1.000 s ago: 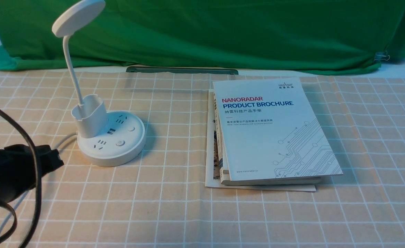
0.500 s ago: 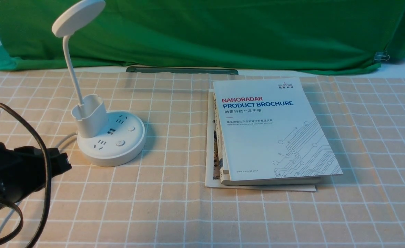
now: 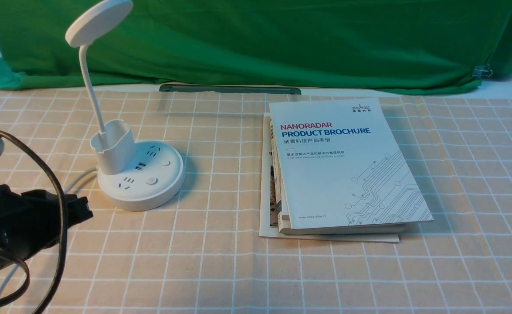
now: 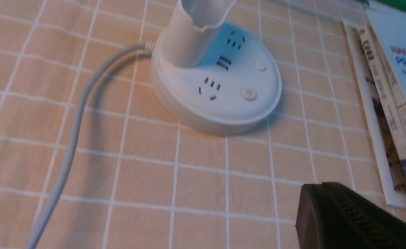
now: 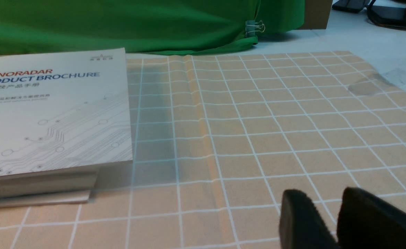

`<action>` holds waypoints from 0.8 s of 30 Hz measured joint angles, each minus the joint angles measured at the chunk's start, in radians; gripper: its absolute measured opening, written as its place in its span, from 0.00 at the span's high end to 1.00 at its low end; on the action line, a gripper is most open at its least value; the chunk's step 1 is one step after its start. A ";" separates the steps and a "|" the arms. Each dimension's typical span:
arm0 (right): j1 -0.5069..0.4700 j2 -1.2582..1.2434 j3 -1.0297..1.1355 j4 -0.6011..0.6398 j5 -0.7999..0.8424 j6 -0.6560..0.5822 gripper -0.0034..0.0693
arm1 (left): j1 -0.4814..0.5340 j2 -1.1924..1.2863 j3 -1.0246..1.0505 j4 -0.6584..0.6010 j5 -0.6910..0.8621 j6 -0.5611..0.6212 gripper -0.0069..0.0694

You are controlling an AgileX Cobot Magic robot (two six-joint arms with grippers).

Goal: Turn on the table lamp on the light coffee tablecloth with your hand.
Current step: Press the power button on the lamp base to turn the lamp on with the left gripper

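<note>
Black left pincer [image 3: 86, 210] hanging clenched, empty; black right pincer [image 5: 324, 191] gaping. White plastic lamp [image 3: 140, 199] probably sitting firm, neck flexing; round white button [image 3: 151, 181] likely needing pressing, not gripping.

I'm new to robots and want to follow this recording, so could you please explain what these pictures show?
This is a two-armed robot. The front view looks forward from between its arms; each wrist view comes from a camera on that arm.

A tan cloth with white grid lines covers the surface. On it, to the left, stands a white lamp with a bendy neck, a cup and a socket base. Right of it lies a stack of books topped by a brochure. A green cloth hangs behind.

The left gripper is near the lamp without touching it. The right one shows only in its wrist view. Neither visibly holds anything.
</note>
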 joint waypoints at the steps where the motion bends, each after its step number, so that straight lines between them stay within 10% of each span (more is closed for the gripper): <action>1: 0.000 0.000 0.000 0.000 0.000 0.000 0.63 | 0.000 0.024 -0.024 -0.006 0.050 0.015 0.91; 10: 0.000 0.000 0.000 0.000 0.000 0.000 0.63 | -0.057 0.402 -0.395 0.004 0.289 0.069 0.91; 24: 0.000 0.000 0.000 0.000 0.000 0.000 0.63 | -0.139 0.934 -0.830 0.388 0.288 -0.122 0.91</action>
